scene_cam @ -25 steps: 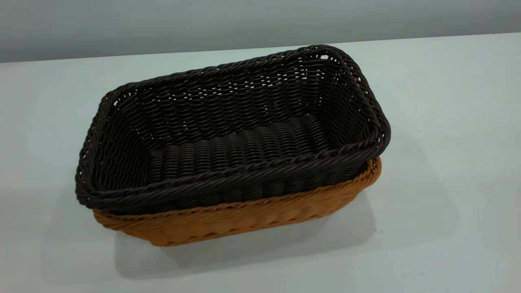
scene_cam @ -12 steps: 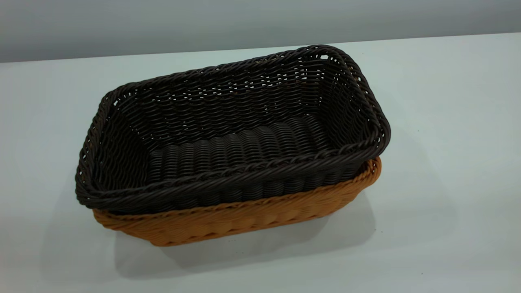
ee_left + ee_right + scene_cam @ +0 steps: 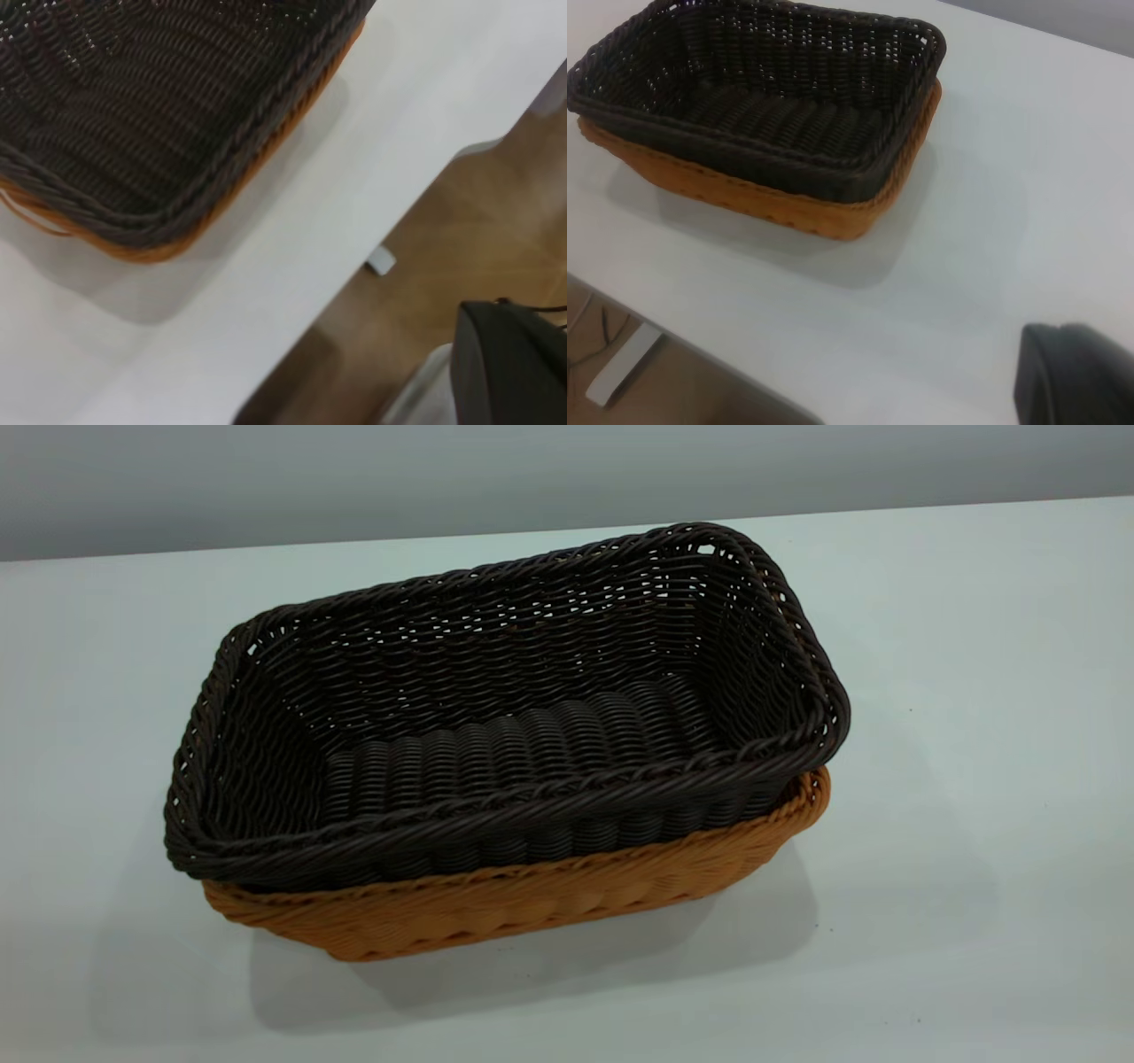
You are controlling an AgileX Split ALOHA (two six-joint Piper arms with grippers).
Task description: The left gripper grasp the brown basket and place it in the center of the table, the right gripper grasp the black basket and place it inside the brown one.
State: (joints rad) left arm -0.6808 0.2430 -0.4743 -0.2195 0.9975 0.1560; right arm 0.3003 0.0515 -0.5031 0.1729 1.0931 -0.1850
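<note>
Broadly, the table [image 3: 974, 646] lies bare on every side, its edge showing in both wrist views, where each gripper is a dark corner sliver, jaw state untellable, while centrally the black basket [image 3: 496, 717] sits nested inside the brown basket [image 3: 532, 903], whose orange rim peeks out around six o'clock.

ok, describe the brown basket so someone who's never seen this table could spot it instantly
On the white table sits a single nested stack of two rectangular woven baskets. The brown basket is the lower, outer one, resting on the tabletop. Its orange-tan weave shows only as a band beneath the black basket, which sits inside it and is nearly black.
</note>
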